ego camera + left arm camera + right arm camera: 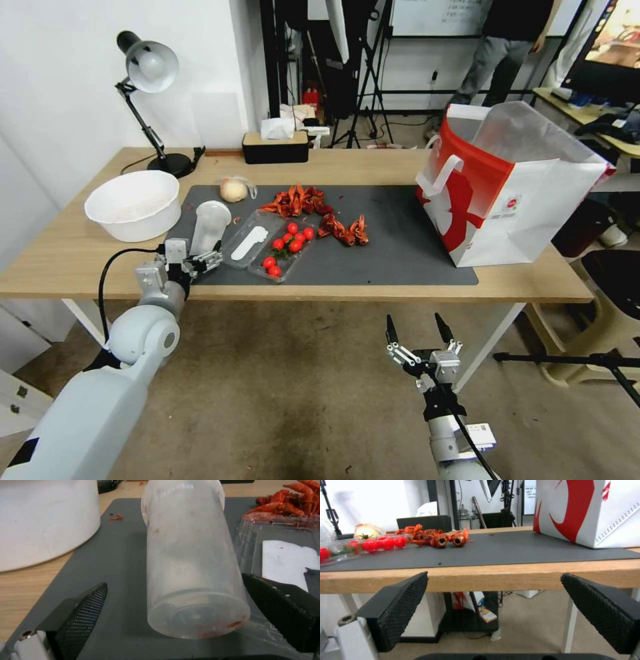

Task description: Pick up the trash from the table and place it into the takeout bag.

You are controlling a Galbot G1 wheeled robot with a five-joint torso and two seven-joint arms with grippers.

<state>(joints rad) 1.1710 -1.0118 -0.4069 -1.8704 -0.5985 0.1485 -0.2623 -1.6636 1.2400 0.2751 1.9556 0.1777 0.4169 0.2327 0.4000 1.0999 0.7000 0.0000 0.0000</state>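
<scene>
The left end effector (203,260) sat at the lower left of the frame, its fingers (87,605) spread wide on either side of the clear plastic cup (209,227), which lay on its side on the dark mat (400,247). Just beside the cup lay a clear tray (270,248) of red tomatoes. The right end effector (418,328) hung wide open below the surface (67,260) edge. The takeout bag (507,190) stood at the right.
</scene>
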